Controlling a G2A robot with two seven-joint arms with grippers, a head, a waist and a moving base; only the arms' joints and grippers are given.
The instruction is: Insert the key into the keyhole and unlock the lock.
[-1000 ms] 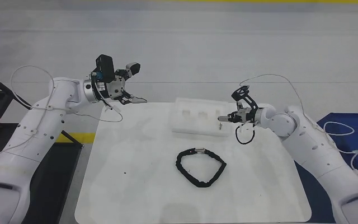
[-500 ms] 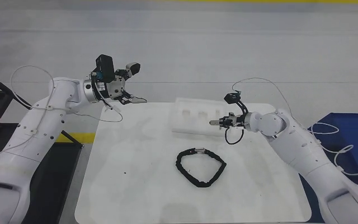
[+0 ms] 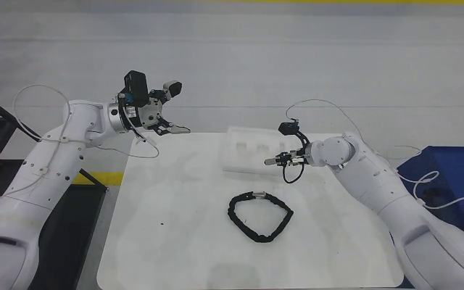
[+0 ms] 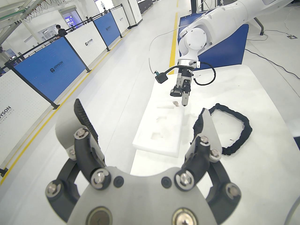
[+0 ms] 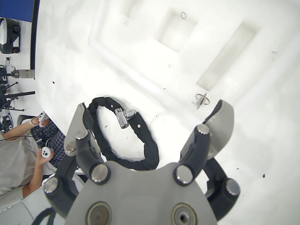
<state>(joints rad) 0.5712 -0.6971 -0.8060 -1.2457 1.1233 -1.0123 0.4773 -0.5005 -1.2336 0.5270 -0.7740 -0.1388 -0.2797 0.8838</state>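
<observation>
A small metal key [image 5: 201,99] with a ring stands upright in the white foam block [image 5: 140,47], beside a long recess. My right gripper [image 5: 152,111] hangs open just above the block, and the key is close to one of its fingertips [image 5: 221,108]. In the top view this gripper [image 3: 272,161] is over the near edge of the foam block [image 3: 243,156]. The lock, a black sleeved chain loop [image 3: 261,216] with a silver cylinder [image 5: 123,118], lies on the table in front of the block. My left gripper [image 3: 177,109] is open in the air above the table's far left corner.
The white table [image 3: 181,232] has bare room to the left of and in front of the chain. The foam block has several recesses, and a small loose ring [image 5: 183,15] lies in one. A cable loop [image 3: 292,174] hangs under the right wrist.
My right gripper has moved left along the foam block's near edge, past the spot where the key stands. The left arm and the chain have not moved.
</observation>
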